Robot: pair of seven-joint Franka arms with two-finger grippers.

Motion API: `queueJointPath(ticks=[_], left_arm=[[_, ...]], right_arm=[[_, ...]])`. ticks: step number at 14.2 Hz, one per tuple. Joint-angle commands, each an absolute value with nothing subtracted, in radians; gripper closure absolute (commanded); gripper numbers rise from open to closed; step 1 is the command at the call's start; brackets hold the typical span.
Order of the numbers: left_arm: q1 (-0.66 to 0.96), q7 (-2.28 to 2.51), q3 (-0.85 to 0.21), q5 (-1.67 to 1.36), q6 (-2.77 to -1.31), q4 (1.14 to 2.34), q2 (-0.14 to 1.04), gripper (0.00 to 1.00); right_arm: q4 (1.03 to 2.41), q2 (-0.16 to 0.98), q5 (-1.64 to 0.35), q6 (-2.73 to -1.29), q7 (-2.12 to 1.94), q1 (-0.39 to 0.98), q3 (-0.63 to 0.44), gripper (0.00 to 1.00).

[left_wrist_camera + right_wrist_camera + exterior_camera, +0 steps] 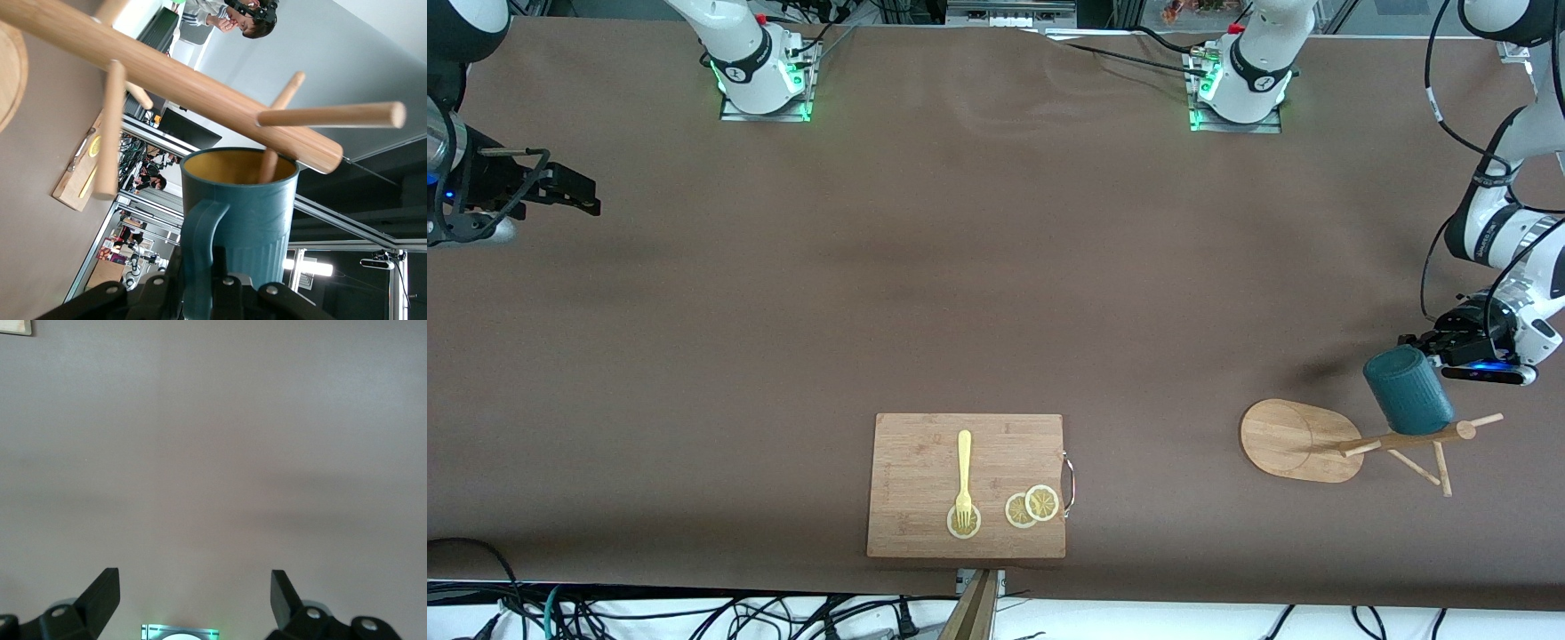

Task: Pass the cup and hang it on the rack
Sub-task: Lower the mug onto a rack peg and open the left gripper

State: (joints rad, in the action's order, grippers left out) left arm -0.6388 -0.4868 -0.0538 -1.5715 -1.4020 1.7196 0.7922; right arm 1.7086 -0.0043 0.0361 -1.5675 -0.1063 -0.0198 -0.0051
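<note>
Left arm holds the cup at the rack; right arm waits.

The left gripper (1430,348), jaws clenched on the cup (1408,389) by its handle, hangs over the rack (1325,440), one peg poking into the tilted cup's mouth. The cup is ribbed dark teal, yellowish-tan inside. The right gripper (587,197) hovers over the bare surface (960,267), jaws released.

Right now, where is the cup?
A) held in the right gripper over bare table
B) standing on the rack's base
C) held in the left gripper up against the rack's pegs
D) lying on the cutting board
C: the left gripper is shut on the cup, holding it against the rack, while the right gripper hangs open and empty.
</note>
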Motion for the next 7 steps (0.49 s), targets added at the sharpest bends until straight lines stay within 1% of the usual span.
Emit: queueJointPath(ticks=[1, 4, 5, 6, 7], left_arm=[[-0.635, -0.468, -0.052, -1.597, -1.393, 1.680, 0.827, 1.00], [-0.641, -0.468, -0.052, -1.595, -1.393, 1.680, 0.834, 1.00], [-0.644, -0.471, -0.052, -1.594, -1.393, 1.678, 0.836, 0.45], [-0.644, -0.482, -0.052, -1.592, -1.391, 1.675, 0.841, 0.00], [-0.647, -0.491, -0.052, -1.591, -1.391, 1.675, 0.842, 0.00]], right_arm=[[1.709, -0.012, 0.020, -1.557, -0.120, -0.026, -0.002, 0.00], [1.709, -0.012, 0.020, -1.557, -0.120, -0.026, -0.002, 0.00], [1.709, -0.012, 0.020, -1.557, -0.120, -0.026, -0.002, 0.00], [1.709, -0.012, 0.020, -1.557, -0.120, -0.026, -0.002, 0.00], [1.709, -0.012, 0.020, -1.557, -0.120, -0.026, -0.002, 0.00]])
